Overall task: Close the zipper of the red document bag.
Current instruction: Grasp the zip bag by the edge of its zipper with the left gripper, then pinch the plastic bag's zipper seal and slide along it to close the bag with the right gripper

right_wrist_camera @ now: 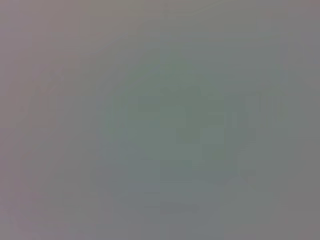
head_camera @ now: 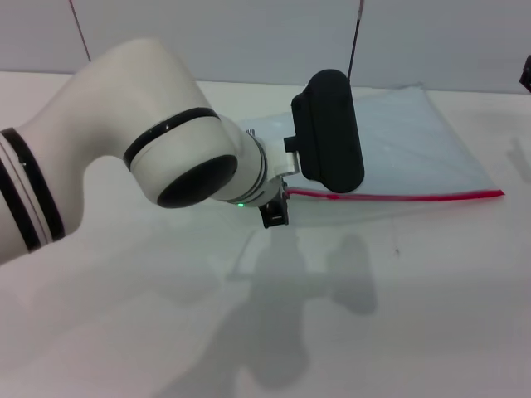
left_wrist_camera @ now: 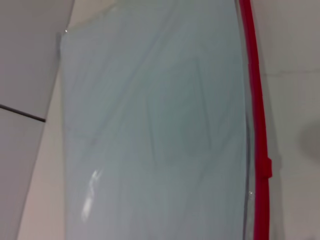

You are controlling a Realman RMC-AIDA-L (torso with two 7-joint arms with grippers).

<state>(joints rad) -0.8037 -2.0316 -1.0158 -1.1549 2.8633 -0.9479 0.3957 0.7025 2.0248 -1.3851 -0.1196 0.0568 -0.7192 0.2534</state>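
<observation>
Left arm [head_camera: 124,157] fills the near head view, hiding the left end of the bag [head_camera: 415,141] and its zipper [head_camera: 398,196]. Left gripper [head_camera: 274,211] low at the zipper's near end; finger state cannot be told. Bag flat on the table [head_camera: 398,315], zipper along its near edge. Left wrist view shows a small red tab [left_wrist_camera: 267,167] on the zipper [left_wrist_camera: 256,100]; bag [left_wrist_camera: 155,130] contents indiscernible. Right wrist view blank grey; right gripper just shows at the head view's right edge.
</observation>
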